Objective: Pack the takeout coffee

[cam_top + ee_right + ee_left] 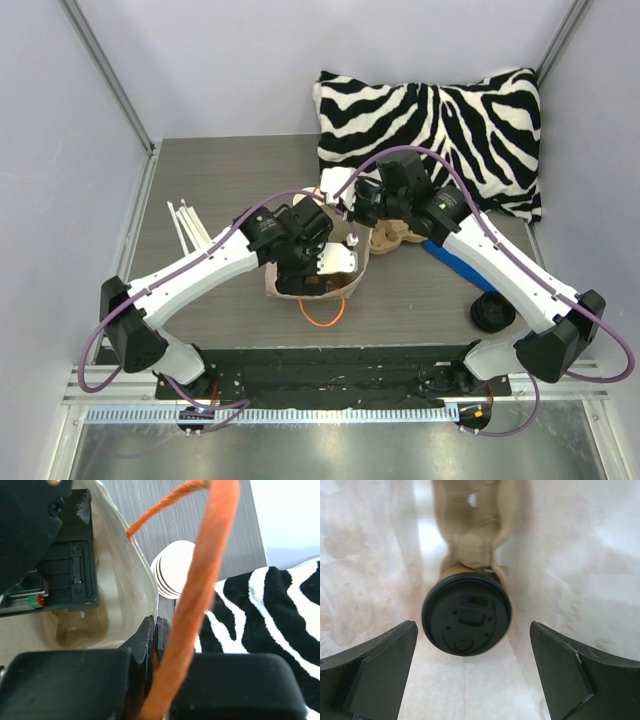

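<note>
Lidded coffee (466, 614) down inside the bag (580, 560)
A small brown paper cup capped with a round black lid, sip slot and vent holes showing. It rests in one cell of a tan carrier, lid facing the left wrist camera.

**Robot test cell in a lab**

A small enclosed booth, not a home or a shop. Pale lilac panels (250, 60) close off the far, left and right sides, framed by bare aluminium posts (108, 70). Inside lies a dark wood-grain surface (230, 170). Two white-and-black robot arms, the left arm (200, 268) and the right arm (500, 262), are bolted to a black base plate (330, 372) at the near edge. Purple cables (84, 362) loop from them, and a slotted metal rail (330, 413) runs nearer still. Staged props sit out: a zebra-print pillow (440, 120) far right, a paper bag (335, 290) mid-surface.
</note>
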Controlling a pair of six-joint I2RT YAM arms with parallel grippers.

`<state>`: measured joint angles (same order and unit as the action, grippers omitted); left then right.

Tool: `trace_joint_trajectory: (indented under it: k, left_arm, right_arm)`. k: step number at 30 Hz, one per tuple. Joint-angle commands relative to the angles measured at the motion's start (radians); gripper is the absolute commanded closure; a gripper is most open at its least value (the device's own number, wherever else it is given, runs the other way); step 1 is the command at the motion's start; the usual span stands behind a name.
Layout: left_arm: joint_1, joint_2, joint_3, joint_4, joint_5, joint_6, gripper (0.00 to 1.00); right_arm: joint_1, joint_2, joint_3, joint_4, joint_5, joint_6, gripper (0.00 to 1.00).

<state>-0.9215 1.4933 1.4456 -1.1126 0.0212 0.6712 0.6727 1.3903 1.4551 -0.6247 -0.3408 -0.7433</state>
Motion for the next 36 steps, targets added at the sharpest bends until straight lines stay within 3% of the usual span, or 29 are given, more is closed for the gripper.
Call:
trace_joint_trajectory:
  k: [1,14,30,36]
  left_arm:
    - [-0.019,-0.041,0.11,0.065,0.088,0.036,0.0]
    - [-0.039,-0.041,0.137,0.066,0.063,0.045,0.0]
    - [-0.039,-0.048,0.186,0.068,0.151,0.071,0.0]
    - [-0.039,-0.039,0.208,0.123,0.143,0.048,0.05]
  right_arm:
    - [-0.002,0.012,-0.013,-0.029,0.051,-0.05,0.99]
    - [-0.002,0.019,-0.013,-0.029,0.066,-0.056,0.99]
    - [-0.002,0.052,-0.003,-0.03,0.068,-0.054,0.99]
    - [-0.002,0.052,0.002,-0.033,0.056,-0.05,0.99]
